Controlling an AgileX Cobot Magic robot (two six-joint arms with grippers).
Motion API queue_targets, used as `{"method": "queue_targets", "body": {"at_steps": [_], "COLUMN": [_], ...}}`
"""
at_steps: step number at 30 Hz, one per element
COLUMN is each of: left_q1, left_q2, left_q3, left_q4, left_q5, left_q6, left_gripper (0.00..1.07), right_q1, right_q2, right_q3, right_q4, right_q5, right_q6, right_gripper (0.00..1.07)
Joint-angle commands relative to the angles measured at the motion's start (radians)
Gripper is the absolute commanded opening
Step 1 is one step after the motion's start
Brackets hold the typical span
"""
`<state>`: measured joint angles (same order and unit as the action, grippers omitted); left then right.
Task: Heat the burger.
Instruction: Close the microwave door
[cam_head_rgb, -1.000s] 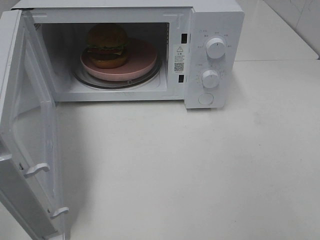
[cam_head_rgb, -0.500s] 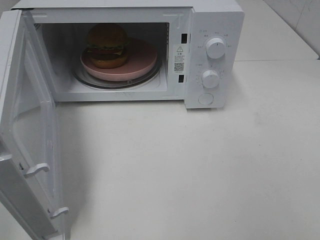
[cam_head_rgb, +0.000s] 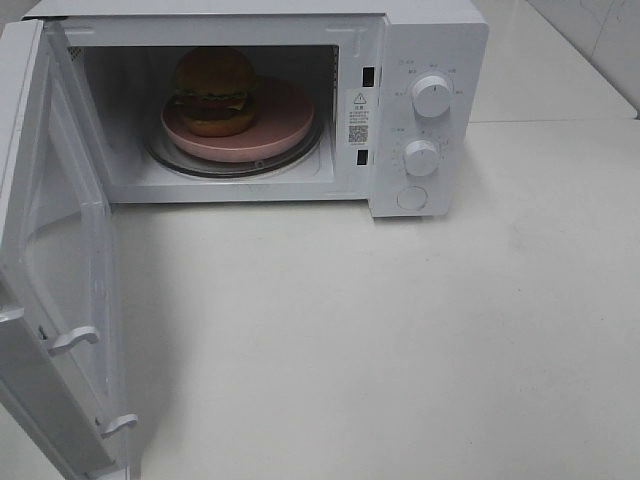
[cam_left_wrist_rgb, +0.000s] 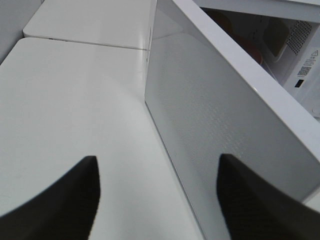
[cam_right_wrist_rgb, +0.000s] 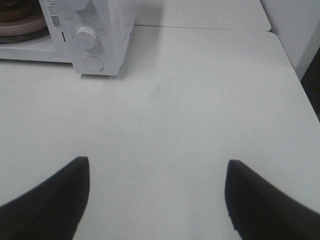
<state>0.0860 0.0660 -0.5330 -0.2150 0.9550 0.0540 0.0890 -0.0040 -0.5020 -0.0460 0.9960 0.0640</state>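
the burger (cam_head_rgb: 213, 90) is seen inside the open microwave (cam_head_rgb: 435, 40), set on a pink plate (cam_head_rgb: 285, 125) toward the plate's left rear part as the high camera views it. the plate is carried on the glass turntable (cam_head_rgb: 165, 160), whose rim is shown around it. the bun is topped in glossy brown, and a dark patty with a strip of green and yellow is made out beneath it.

the door (cam_head_rgb: 60, 250) is swung fully out to the left of the cavity, its inner face turned toward the table (cam_head_rgb: 400, 340), and two white latch hooks (cam_head_rgb: 75, 340) are seen on its free edge. on the control panel, to the right of the cavity, an upper dial (cam_head_rgb: 432, 96), a lower dial (cam_head_rgb: 422, 158) and a round button (cam_head_rgb: 411, 198) are stacked one under another.

the left gripper (cam_left_wrist_rgb: 157, 157) is held near the outer face of the door, on the side away from the cavity. its fingers (cam_left_wrist_rgb: 70, 200) are spread apart and nothing is clasped between them; whether the door is touched cannot be told.

the right gripper (cam_right_wrist_rgb: 156, 161) is held above bare table, well apart from the microwave, with the control panel ahead of it. its fingers (cam_right_wrist_rgb: 55, 200) are spread wide and nothing is held.
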Motion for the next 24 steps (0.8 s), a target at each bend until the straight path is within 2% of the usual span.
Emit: {"method": "queue_targets", "body": {"at_steps": [1,2,3,4,5,7,13,15,17,18,21,23,24], "left_q1": [-0.004,-0.004,-0.004,-0.004,-0.004,-0.006,-0.006,-0.006,-0.006,-0.006,-0.006,-0.006,-0.006], "left_q2": [0.058,0.058,0.102,0.126,0.126,0.182,0.227,0.264,0.274,0.294,0.303,0.357,0.357], "left_q3": [-0.007,-0.007,-0.007,-0.007,-0.007,0.002,0.053,0.124,0.143,0.177,0.195,0.252,0.252], "left_q4": [0.008,0.008,0.025,0.035,0.035,0.066,0.104,0.11,0.11,0.106,0.106,0.106,0.106], "left_q5": [-0.082,-0.082,-0.108,-0.121,-0.121,-0.209,-0.334,-0.475,-0.513,-0.61,-0.65,-0.817,-0.817], "left_q6": [-0.005,-0.005,-0.005,-0.005,-0.005,-0.005,-0.005,0.003,0.003,0.003,0.003,0.003,0.003], "left_gripper": [0.34,0.34,0.21,0.16,0.16,0.0,0.0,0.0,0.0,0.0,0.0,0.0,0.0], "right_q1": [-0.007,-0.007,-0.007,-0.007,-0.007,-0.007,-0.007,-0.007,-0.007,-0.007,-0.007,-0.007,-0.007], "right_q2": [-0.027,-0.027,-0.027,-0.027,-0.027,-0.027,-0.027,-0.027,-0.027,-0.027,-0.027,-0.027,-0.027], "right_q3": [0.003,0.003,0.003,0.003,0.003,0.003,0.003,0.003,0.003,0.003,0.003,0.003,0.003], "right_q4": [0.003,0.003,0.003,0.003,0.003,0.003,0.003,0.003,0.003,0.003,0.003,0.003,0.003], "right_q5": [-0.002,-0.002,-0.002,-0.002,-0.002,-0.002,-0.002,-0.002,-0.002,-0.002,-0.002,-0.002,-0.002], "right_q6": [-0.011,-0.011,-0.011,-0.011,-0.011,-0.011,-0.011,-0.011,-0.011,-0.011,-0.011,-0.011,-0.011], "right_gripper": [0.75,0.75,0.75,0.75,0.75,0.75,0.75,0.75,0.75,0.75,0.75,0.75,0.75]}}
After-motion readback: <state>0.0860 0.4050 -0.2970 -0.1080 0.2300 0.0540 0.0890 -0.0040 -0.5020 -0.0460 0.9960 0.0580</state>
